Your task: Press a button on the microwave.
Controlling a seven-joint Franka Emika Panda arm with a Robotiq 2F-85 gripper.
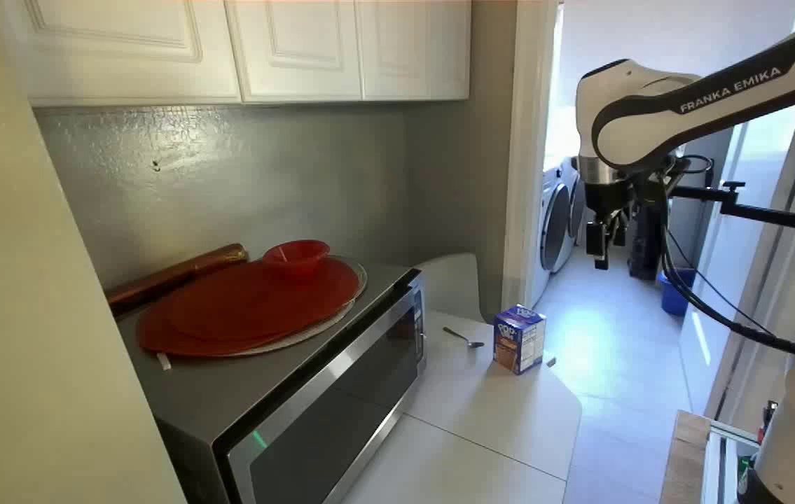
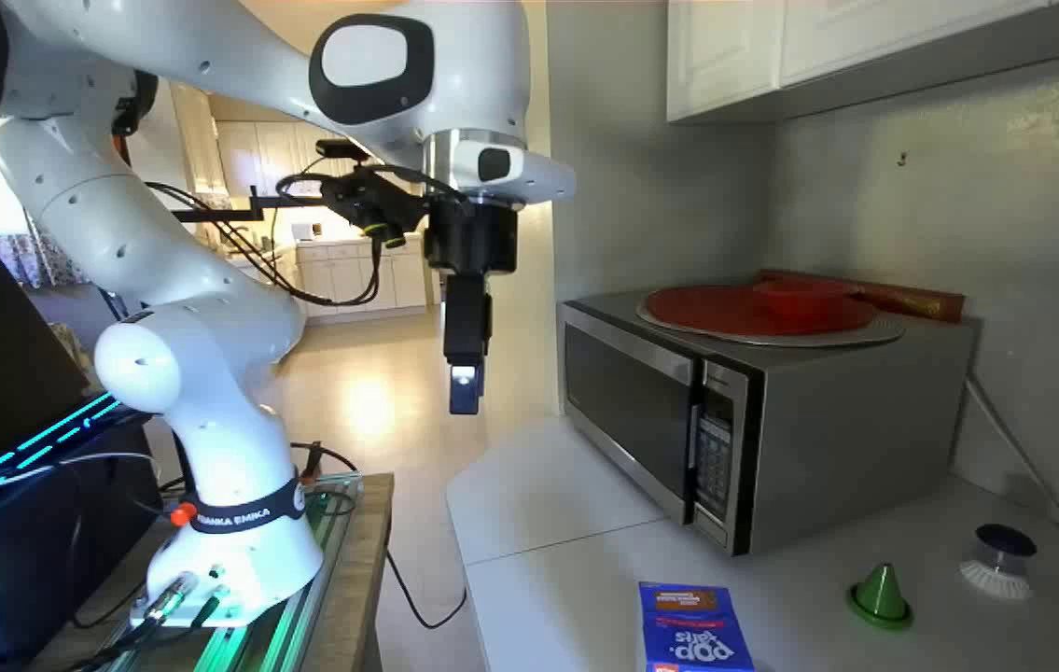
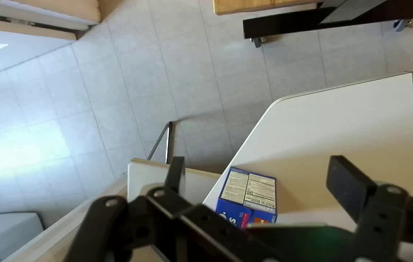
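Observation:
The microwave is a large silver-grey box on the white counter, seen in both exterior views [image 1: 327, 420] [image 2: 828, 448]. Its dark glass door [image 2: 627, 401] is closed. Its narrow control panel with a keypad [image 2: 714, 457] shows at one end of the front; individual buttons are too small to tell apart. My gripper hangs fingers down in the air, above and apart from the microwave front, in both exterior views [image 1: 607, 248] [image 2: 464, 392]. In the wrist view my gripper [image 3: 259, 174] has its fingers wide apart with nothing between them. The microwave is out of the wrist view.
A blue Pop-Tarts box [image 1: 517, 339] stands on the counter [image 1: 467, 434] near its edge, also in the wrist view [image 3: 249, 194]. A spoon [image 1: 464, 337] lies beside it. Red mats [image 1: 243, 308] and a red bowl [image 1: 297, 255] lie atop the microwave. White cabinets [image 1: 292, 49] hang above.

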